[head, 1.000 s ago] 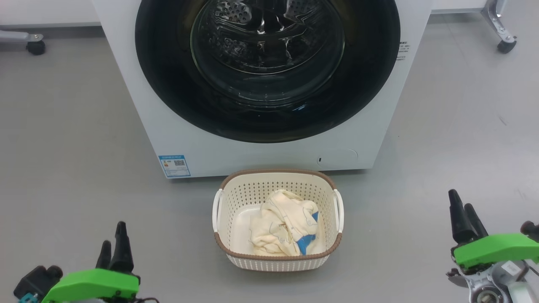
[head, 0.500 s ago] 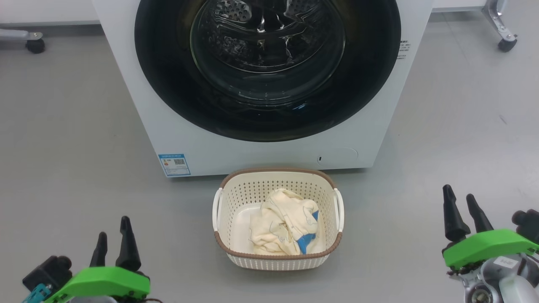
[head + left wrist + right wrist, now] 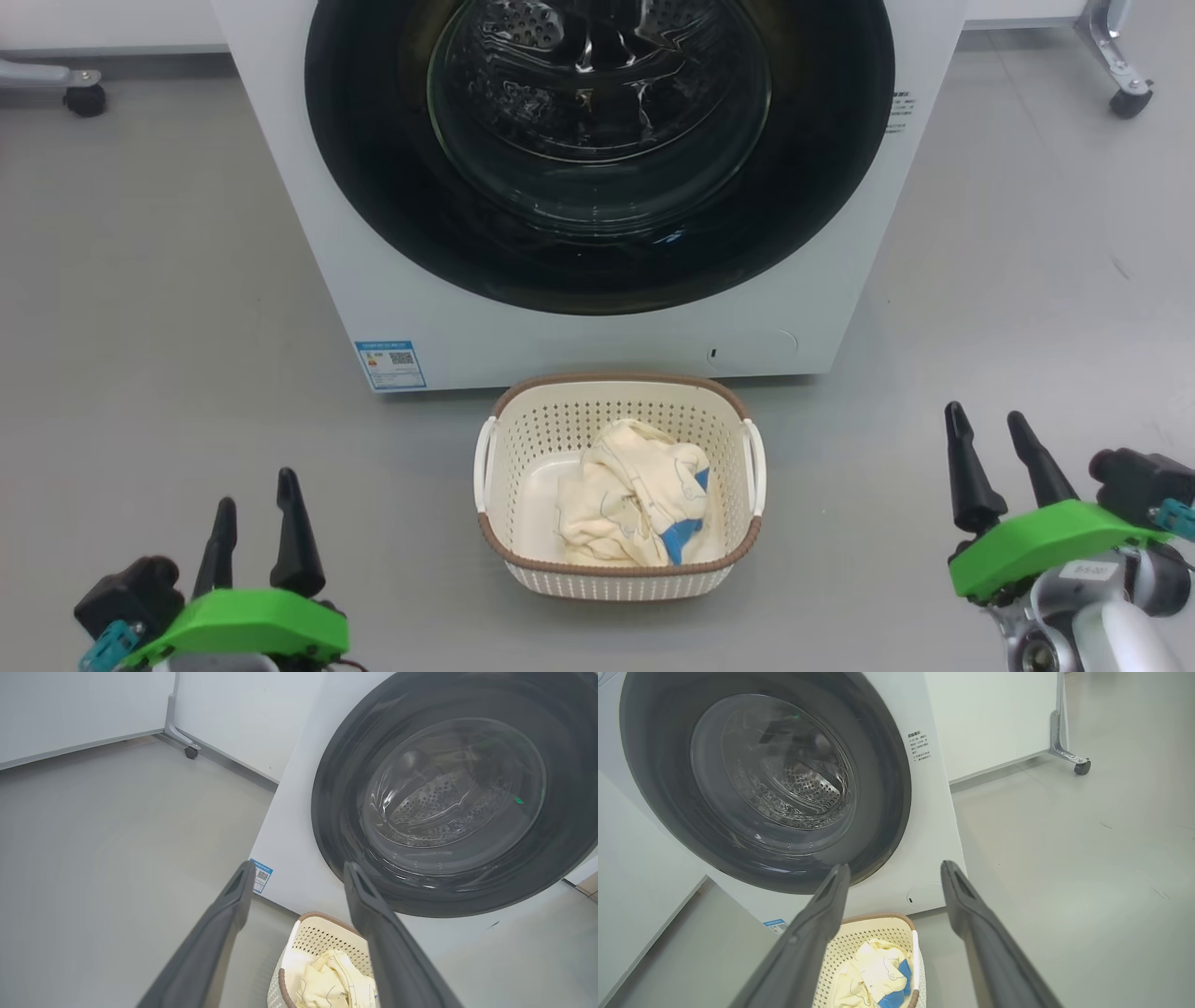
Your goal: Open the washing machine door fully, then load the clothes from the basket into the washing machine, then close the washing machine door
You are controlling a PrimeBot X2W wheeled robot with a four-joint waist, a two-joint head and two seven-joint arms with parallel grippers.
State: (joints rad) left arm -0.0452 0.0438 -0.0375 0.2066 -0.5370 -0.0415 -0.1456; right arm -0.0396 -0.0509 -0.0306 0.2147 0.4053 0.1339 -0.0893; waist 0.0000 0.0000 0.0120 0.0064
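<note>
Bright even light; glare on washing machine door (image 3: 597,121).

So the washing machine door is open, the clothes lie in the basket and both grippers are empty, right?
No: the washing machine door is shut, as the head view shows. The clothes lie in the basket, and the left gripper and right gripper are empty.

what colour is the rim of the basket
Brown, with a woven look, above the cream basket; clearest in the head view.

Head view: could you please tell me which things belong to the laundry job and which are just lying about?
Job: washing machine, washing machine door, basket, clothes.
Lying about: left castor, right castor.
</note>
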